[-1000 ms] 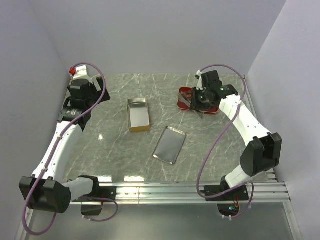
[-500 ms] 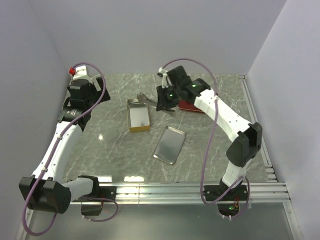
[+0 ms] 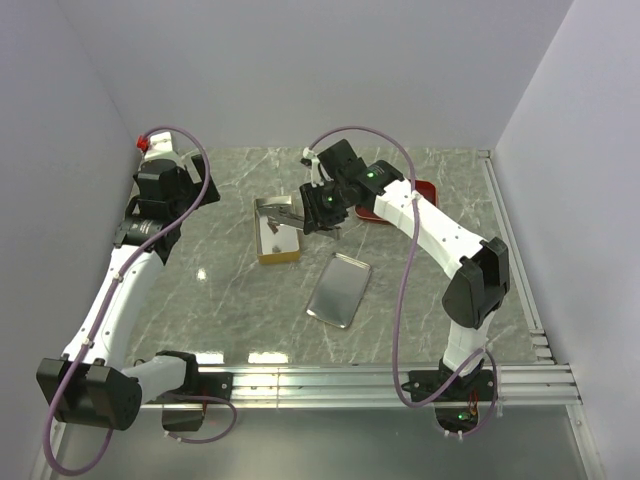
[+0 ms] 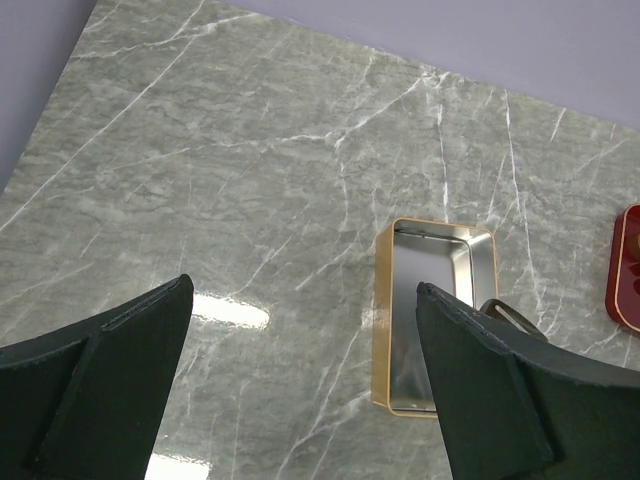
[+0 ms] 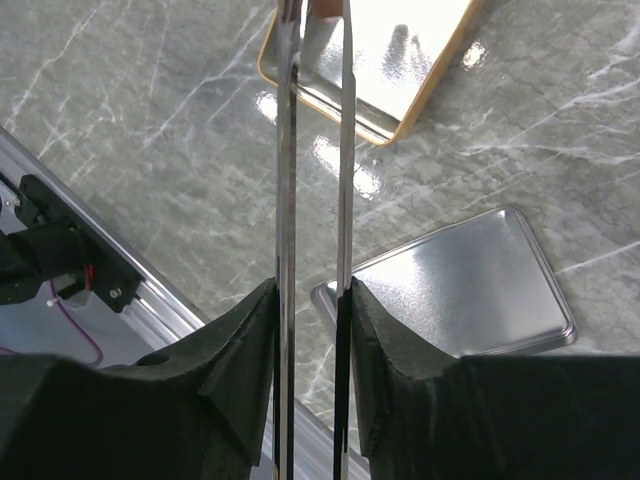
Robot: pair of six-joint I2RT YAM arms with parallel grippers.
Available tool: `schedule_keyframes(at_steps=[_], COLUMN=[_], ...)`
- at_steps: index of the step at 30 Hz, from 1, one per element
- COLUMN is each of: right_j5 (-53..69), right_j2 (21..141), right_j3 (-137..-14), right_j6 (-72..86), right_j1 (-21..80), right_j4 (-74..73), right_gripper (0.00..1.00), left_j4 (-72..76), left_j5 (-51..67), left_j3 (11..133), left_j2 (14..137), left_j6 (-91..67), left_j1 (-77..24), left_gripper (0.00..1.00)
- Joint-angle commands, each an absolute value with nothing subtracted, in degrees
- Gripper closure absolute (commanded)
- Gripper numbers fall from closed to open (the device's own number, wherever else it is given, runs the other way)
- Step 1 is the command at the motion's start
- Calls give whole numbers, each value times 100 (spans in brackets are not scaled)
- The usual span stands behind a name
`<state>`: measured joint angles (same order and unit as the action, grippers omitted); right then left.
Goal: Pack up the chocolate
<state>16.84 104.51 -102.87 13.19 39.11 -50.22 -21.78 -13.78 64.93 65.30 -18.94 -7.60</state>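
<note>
Right gripper [image 5: 310, 300], clamped on tongs [image 5: 287, 150], has swung from red tray [image 3: 425, 190] at tabletop's far-right edge to the tin [image 3: 278, 258]. Choc lump [image 3: 270, 226] is at tong tips inside the tin; grip easing, so drop's prob. underway. Left gripper [image 4: 302, 290] is wide apart.

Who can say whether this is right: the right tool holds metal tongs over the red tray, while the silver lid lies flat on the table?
Wrong in one respect: the right tool holds the metal tongs over the gold tin, not the red tray, as the top external view shows. The silver lid does lie flat on the table.
</note>
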Motion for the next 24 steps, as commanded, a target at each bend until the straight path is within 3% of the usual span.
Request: schedule_keyframes(at_steps=[1,15,24], right_j5=[1635,1275,1081], right_j2=[10327,10151,9712], right_j3=[-10564,-10371,-9967], right_j6=[1292,1450,1407], right_j1=[3893,3806,2787], right_j4=[-4939,-4772,-4693], right_gripper=[60,62,63], left_j4=[-2100,-2100,-2100], left_j5=[-1380,-1397,-1389], left_j3=[6478,6442,6434], left_j2=[6363,6337,6346], left_j6=[-1907,-1890,-1881], left_j1=[-773,-773,-773], left_gripper=[1,1,1])
